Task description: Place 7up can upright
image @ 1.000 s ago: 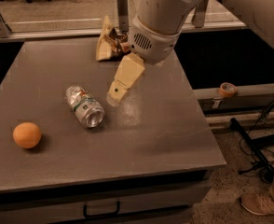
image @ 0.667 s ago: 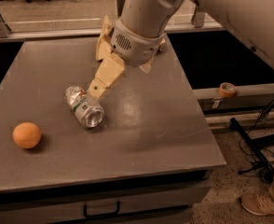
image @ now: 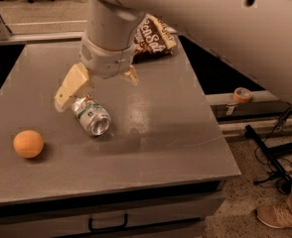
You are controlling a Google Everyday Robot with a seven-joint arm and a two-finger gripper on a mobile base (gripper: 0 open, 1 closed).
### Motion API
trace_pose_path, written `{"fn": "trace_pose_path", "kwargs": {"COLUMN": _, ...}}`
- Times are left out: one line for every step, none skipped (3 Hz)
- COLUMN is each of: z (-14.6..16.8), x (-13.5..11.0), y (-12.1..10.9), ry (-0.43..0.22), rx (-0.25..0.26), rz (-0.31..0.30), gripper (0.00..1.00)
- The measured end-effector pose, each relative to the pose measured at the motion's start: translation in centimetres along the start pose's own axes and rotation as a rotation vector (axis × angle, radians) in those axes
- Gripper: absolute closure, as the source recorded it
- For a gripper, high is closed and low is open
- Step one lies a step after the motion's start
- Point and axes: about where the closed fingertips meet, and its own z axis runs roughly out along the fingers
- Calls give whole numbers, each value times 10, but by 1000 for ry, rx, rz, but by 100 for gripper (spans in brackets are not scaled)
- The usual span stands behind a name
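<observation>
The 7up can lies on its side on the grey table, left of centre, with its open end facing the front right. My gripper hangs just above and behind the can, open. Its cream left finger reaches down beside the can's far end and the right finger stands apart to the right. The gripper holds nothing. The arm's wrist hides part of the table behind the can.
An orange ball sits near the table's front left. A brown snack bag lies at the back. A tape roll rests on a ledge to the right. A person's shoe is on the floor at bottom right.
My gripper has moved left and down from the table's middle to just over the can. The can and the ball have not moved.
</observation>
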Motion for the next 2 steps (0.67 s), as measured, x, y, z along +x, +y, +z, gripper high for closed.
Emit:
{"fn": "trace_pose_path", "kwargs": {"z": 21, "x": -15, "y": 16, "ry": 7, "rx": 32, "rz": 69, "gripper": 0}}
{"fn": "trace_pose_path", "kwargs": {"z": 44, "x": -23, "y": 28, "ry": 35, "rx": 43, "rz": 73, "gripper": 0}}
